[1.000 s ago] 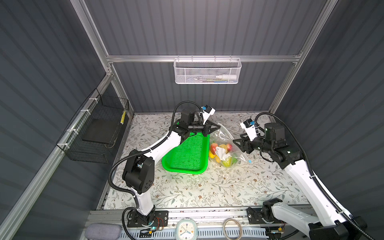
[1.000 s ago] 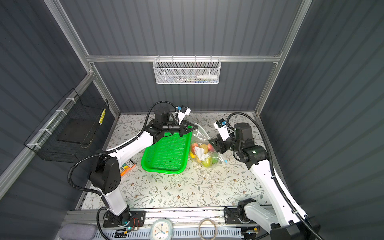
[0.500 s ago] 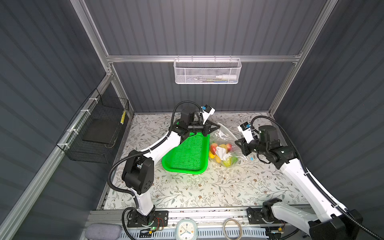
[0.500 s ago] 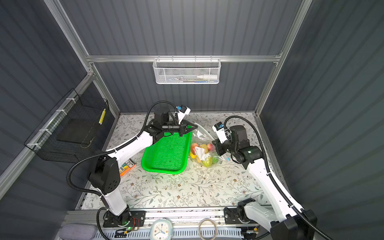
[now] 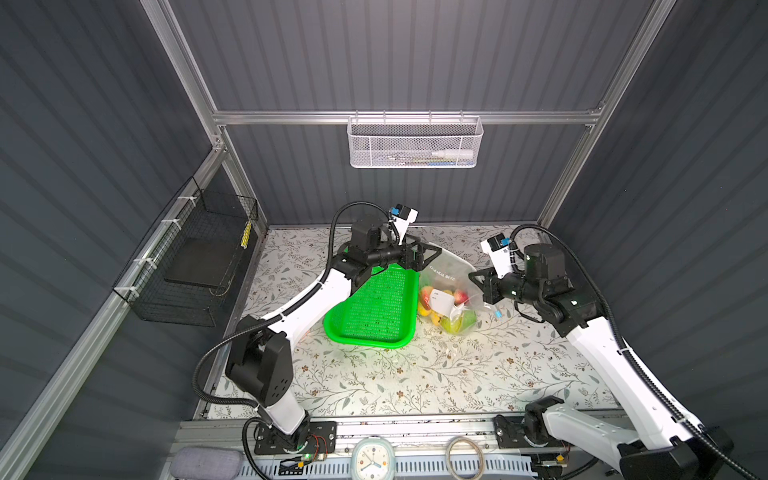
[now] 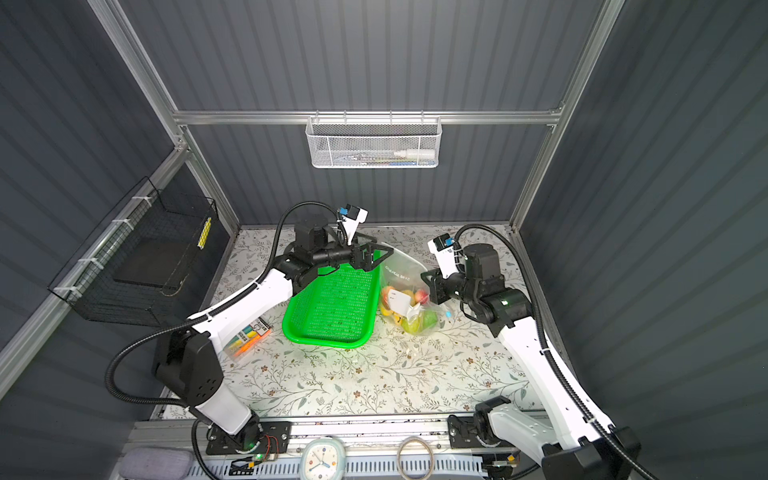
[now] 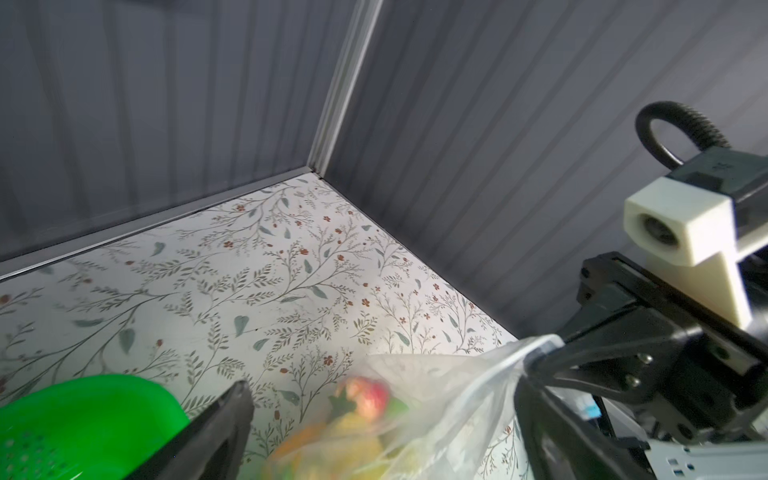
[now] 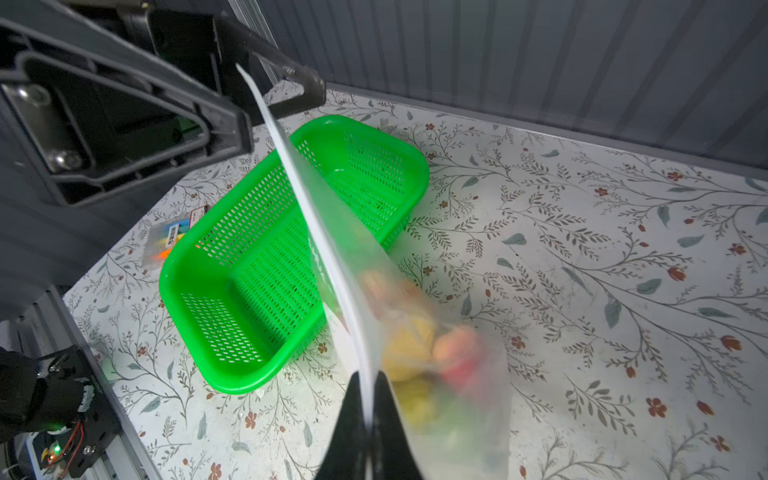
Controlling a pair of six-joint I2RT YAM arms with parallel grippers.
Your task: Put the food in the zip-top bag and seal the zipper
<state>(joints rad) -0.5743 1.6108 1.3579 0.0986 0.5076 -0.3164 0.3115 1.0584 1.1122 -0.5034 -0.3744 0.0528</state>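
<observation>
1. Loading looks done. The food (image 5: 459,297) sits in a heap in the lower part of the zip-top bag (image 5: 446,270), with red, yellow and green pieces showing through the plastic. The green basket (image 5: 374,307) just left of the bag is empty, and I see no loose pieces on the tabletop (image 5: 415,382).

2. The bag is around the middle of the scene, to the right of the basket. Its filled end seems to rest on the tabletop. Its mouth edge is raised and stretched between the two arms.

3. The right claw (image 5: 473,276) is clenched on the right end of the mouth edge. Both wrist views show the plastic pinched between its fingers.

4. The left claw (image 5: 432,258) is released, its fingers spread wide. In the right wrist view the far-left corner of the bag lies in the gap between them, and neither finger presses on it.

5. In the right wrist view the zipper (image 8: 291,166) reads as one flat pale band. That suggests the two sides are together, but the view is too blurred to tell whether it is closed along its whole length. A small light-blue tab (image 5: 497,314), probably the slider, sits at the right end near the right claw.

6. My judgement is that the task is close to finished. What is left is confirming the seal and letting go of the bag.
</observation>
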